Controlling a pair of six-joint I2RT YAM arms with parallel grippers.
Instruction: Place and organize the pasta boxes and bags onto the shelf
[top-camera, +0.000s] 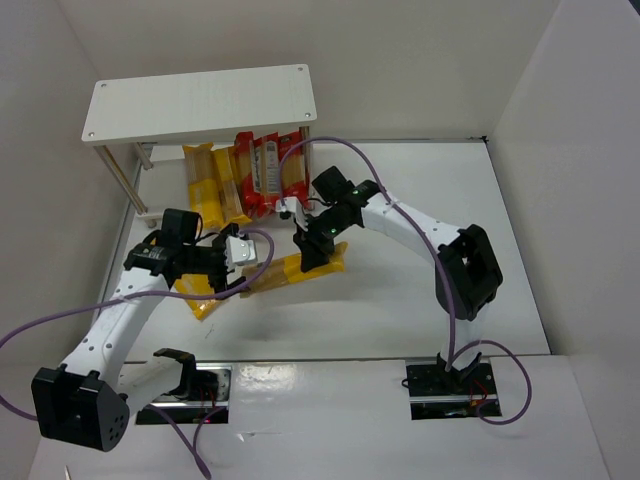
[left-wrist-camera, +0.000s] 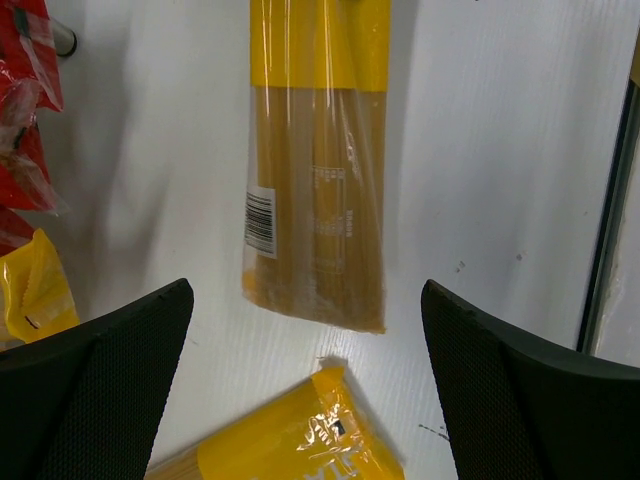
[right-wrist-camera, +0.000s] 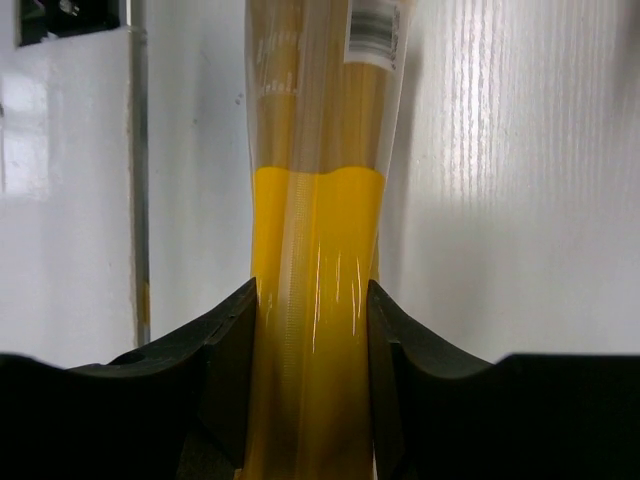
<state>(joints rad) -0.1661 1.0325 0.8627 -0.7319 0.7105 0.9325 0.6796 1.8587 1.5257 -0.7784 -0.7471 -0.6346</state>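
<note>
The white shelf (top-camera: 200, 100) stands at the back left, and several yellow and red pasta packs (top-camera: 245, 175) lie under its top board. My right gripper (top-camera: 312, 250) (right-wrist-camera: 312, 330) is shut on the yellow end of a long spaghetti pack (top-camera: 290, 272) (right-wrist-camera: 318, 230) in front of the shelf. That pack's clear end with its barcode (left-wrist-camera: 318, 190) lies ahead of my left gripper (top-camera: 236, 268) (left-wrist-camera: 305, 380), which is open and holds nothing. Another yellow pack (top-camera: 203, 297) (left-wrist-camera: 290, 440) lies below the left fingers (left-wrist-camera: 100, 380).
Red packs (left-wrist-camera: 25, 120) and a yellow one (left-wrist-camera: 35, 285) show at the left edge of the left wrist view, beside a shelf leg (left-wrist-camera: 62, 40). White walls close in the table on three sides. Purple cables (top-camera: 420, 230) loop over both arms.
</note>
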